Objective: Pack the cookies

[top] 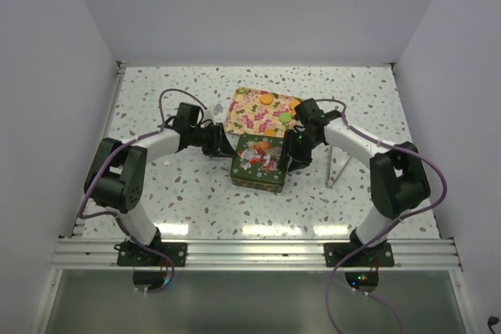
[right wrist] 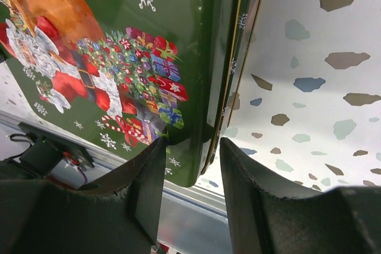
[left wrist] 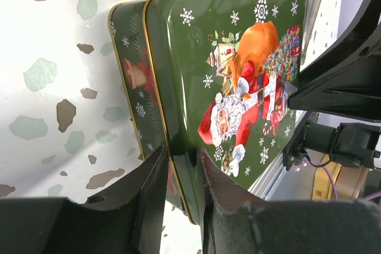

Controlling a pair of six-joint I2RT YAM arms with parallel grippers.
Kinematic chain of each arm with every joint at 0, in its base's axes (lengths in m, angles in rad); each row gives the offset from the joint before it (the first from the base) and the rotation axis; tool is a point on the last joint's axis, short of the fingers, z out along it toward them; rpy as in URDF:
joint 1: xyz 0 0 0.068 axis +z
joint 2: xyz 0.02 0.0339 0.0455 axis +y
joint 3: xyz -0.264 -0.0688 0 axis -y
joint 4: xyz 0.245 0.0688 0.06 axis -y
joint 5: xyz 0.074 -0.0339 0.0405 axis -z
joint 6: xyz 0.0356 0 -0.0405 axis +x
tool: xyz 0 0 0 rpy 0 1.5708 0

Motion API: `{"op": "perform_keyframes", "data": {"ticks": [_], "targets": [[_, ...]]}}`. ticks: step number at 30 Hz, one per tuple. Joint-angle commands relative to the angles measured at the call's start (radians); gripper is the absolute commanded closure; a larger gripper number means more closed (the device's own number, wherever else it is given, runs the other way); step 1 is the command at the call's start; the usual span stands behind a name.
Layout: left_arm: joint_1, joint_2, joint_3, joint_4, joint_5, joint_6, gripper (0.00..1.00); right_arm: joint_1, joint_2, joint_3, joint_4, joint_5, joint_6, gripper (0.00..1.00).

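A green Christmas tin (top: 258, 163) with a Santa picture stands at the table's middle, its lid (left wrist: 226, 57) resting over the base (left wrist: 128, 63). My left gripper (top: 232, 149) is partly open around the lid's left edge (left wrist: 181, 156). My right gripper (top: 289, 154) straddles the lid's right edge (right wrist: 191, 147), open, its outer finger (right wrist: 238, 165) apart from the rim. The lid also shows in the right wrist view (right wrist: 119, 28). A few cookies lie behind on a floral box (top: 254, 115): orange ones (top: 266, 99) and a green one (top: 286, 117). The tin's inside is hidden.
Thin metal tongs lie right of the tin, close to my right arm. White walls enclose the table on three sides. An aluminium rail (top: 250, 252) runs along the near edge.
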Motion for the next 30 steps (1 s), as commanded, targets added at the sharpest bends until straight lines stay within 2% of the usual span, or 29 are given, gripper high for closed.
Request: {"op": "perform_keyframes", "data": {"ticks": [1, 10, 22, 30], "targets": [[-0.015, -0.038, 0.039, -0.053, -0.045, 0.048, 0.69, -0.002, -0.004, -0.060, 0.010, 0.049, 0.001, 0.56], [-0.053, -0.055, 0.082, -0.100, -0.083, 0.061, 0.61, -0.002, 0.016, -0.101, 0.011, 0.067, -0.008, 0.59], [-0.107, -0.101, 0.074, -0.125, -0.122, 0.033, 0.60, -0.002, 0.006, -0.062, -0.068, 0.116, -0.042, 0.57], [-0.113, -0.120, 0.036, -0.145, -0.169, 0.021, 0.60, -0.002, -0.011, -0.074, -0.049, 0.087, -0.044, 0.56]]}}
